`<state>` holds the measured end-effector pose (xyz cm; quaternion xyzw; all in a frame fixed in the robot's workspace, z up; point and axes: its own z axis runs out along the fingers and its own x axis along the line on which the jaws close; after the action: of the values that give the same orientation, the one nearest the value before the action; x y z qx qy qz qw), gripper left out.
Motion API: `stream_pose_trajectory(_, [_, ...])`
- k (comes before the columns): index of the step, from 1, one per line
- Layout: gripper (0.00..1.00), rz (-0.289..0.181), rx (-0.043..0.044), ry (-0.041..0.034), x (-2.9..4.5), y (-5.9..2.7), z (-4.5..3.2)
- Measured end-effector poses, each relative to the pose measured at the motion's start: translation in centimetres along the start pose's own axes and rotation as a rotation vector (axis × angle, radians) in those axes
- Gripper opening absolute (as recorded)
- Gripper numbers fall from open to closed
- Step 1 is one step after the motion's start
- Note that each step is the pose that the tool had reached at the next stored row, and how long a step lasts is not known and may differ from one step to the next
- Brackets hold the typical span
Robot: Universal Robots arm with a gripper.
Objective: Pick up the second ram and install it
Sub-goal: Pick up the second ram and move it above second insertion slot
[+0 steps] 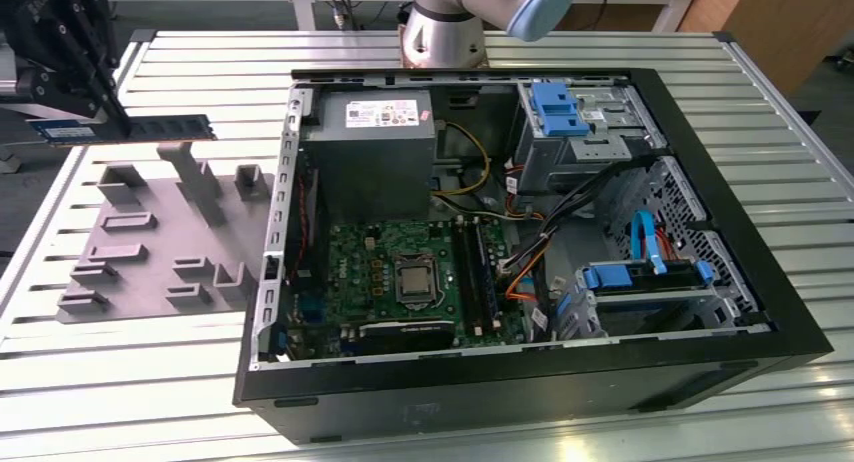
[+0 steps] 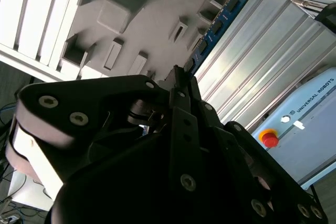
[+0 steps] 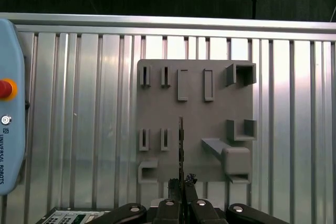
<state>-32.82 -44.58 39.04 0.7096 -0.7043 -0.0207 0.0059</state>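
We're gripping the ram [image 1: 167, 128] near the middle, pincer [image 1: 118, 127] pinching it. The stick is hanging level over the fixture [image 1: 147, 252] and looks lifted clear of it. We're judging pickup done, install not yet. The case [image 1: 534, 382] and motherboard [image 1: 400, 272] are sitting together, toward the exterior view's right.

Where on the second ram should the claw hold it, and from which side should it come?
By its two flat faces, from above the upper edge, as the claw is shut on the second ram now. The stick is thin and stands on edge, so its lower edge is probably left free.
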Motion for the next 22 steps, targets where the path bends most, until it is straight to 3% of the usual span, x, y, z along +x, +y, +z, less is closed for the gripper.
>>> stream_pose_trajectory(22, [0.14,0.000,-0.0001,0.0000,0.00,-0.81,-0.03])
